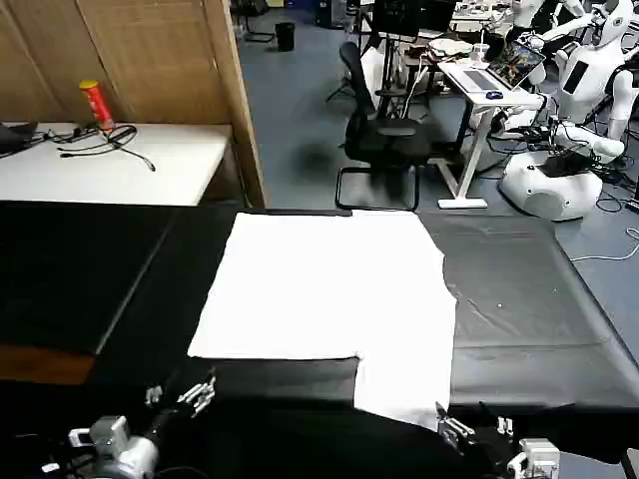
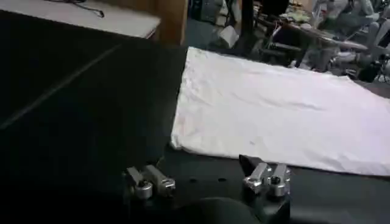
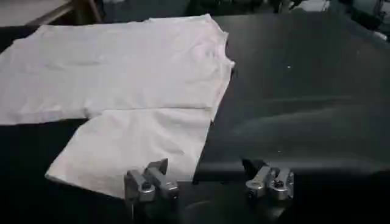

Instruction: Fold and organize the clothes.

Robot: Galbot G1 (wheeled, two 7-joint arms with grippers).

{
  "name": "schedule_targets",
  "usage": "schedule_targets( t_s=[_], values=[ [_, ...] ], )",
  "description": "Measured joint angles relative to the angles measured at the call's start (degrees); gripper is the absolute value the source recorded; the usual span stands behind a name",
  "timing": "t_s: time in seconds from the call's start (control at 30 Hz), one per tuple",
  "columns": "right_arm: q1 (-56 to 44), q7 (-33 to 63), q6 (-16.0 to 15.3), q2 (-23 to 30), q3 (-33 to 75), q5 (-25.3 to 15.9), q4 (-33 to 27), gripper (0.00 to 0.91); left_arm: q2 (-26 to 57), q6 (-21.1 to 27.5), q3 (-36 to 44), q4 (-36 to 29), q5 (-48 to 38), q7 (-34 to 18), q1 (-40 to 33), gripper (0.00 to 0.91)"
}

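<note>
The clothes are one white T-shirt (image 1: 324,284), lying flat and plain side up in the middle of the black table (image 1: 529,289). One flap of it (image 1: 402,384) reaches toward the near edge on the right. My left gripper (image 1: 180,396) hovers low at the near left, just short of the shirt's near-left corner (image 2: 180,141), open and empty (image 2: 207,180). My right gripper (image 1: 474,430) sits at the near right, beside the flap (image 3: 137,146), also open with nothing between its fingers (image 3: 208,181).
A white desk (image 1: 150,165) with a red can (image 1: 97,105) and cables stands at the back left, beside a wooden panel. Behind the table are an office chair (image 1: 384,135) and white robots (image 1: 559,170). Bare black tabletop lies on both sides of the shirt.
</note>
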Motion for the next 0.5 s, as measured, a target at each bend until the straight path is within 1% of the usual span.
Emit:
schedule_targets(
  t_s=[0.13,0.5],
  values=[
    [1.33,0.21,-1.13,0.28,-0.74,-0.35,-0.88,0.878,0.18,0.51,0.03,0.71,1.36,0.46,-1.33,0.878],
    [3.98,-0.01,-1.16,0.69,-1.8,-1.56,-3.39,0.868,0.21,0.02,0.71,4.46,-0.88,0.09,-6.57,0.878]
  ],
)
